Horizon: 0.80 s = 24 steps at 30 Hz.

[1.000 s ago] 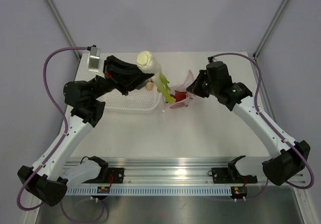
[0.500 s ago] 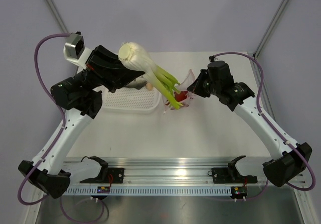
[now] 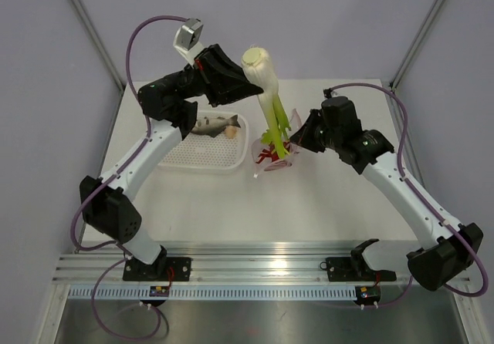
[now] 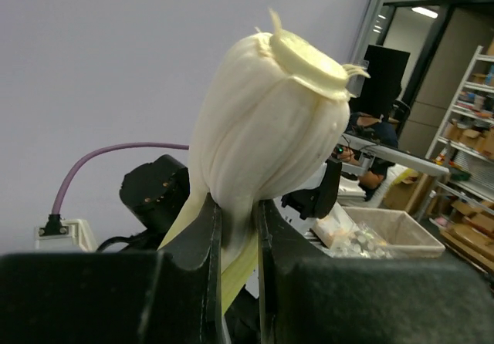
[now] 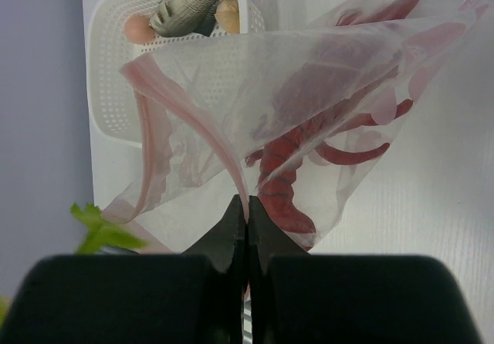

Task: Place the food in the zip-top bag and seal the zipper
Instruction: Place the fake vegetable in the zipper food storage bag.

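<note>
The left pincer (image 4: 234, 222) clamps the white bulb of the green leafy vegetable (image 3: 270, 109), which hangs near upright, bulb up and leaves down, with its tips at the mouth of the zip-top bag (image 5: 309, 82). The right pincer (image 5: 247, 214) is closed on the bag's rim, lifting it off the bench (image 3: 309, 205) — so entry looks to run straight down the long axis. The right wrist view shows the red lobster (image 5: 282, 182) inside the bag and the grey fish (image 5: 185, 12) in the basket (image 5: 108, 66).

White table (image 3: 309, 205) enclosed by pale lilac walls (image 3: 347, 20) and grey corner posts (image 3: 86, 20); beyond, an office with shelves (image 4: 475, 139), a ceiling light (image 4: 424, 11) and a clear bin (image 4: 386, 232).
</note>
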Each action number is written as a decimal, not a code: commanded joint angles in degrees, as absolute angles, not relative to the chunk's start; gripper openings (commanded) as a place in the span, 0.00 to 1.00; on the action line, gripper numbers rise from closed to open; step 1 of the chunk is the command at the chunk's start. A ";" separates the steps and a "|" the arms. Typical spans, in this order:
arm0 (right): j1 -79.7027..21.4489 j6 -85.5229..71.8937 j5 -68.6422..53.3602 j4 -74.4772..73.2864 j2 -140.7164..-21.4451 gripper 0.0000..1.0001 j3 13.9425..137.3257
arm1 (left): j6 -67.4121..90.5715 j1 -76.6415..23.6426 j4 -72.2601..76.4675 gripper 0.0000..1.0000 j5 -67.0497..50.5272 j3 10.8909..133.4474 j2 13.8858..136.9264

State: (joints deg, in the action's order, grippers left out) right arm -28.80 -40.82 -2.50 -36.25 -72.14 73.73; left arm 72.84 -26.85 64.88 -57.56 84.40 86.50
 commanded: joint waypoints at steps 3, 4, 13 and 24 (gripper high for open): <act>-28.65 -40.69 -2.46 -34.63 -68.91 0.00 72.86 | 100.48 -26.02 95.40 0.00 -63.90 101.75 101.91; -28.57 -40.61 -2.46 -34.89 -68.73 0.00 72.51 | 102.46 -25.93 95.45 0.00 -64.33 103.52 103.52; -28.56 -40.34 -2.02 -35.07 -68.11 0.00 71.28 | 93.79 -25.93 93.17 0.00 -67.58 96.70 101.26; -28.57 -41.40 -5.18 -32.87 -67.41 0.00 70.66 | 78.23 -26.63 95.35 0.00 -67.33 85.43 97.38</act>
State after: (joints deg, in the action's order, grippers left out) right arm -28.80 -40.84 -3.14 -35.70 -69.54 70.70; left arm 83.90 -26.20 74.63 -67.79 86.37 99.81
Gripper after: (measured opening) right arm 0.014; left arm 0.157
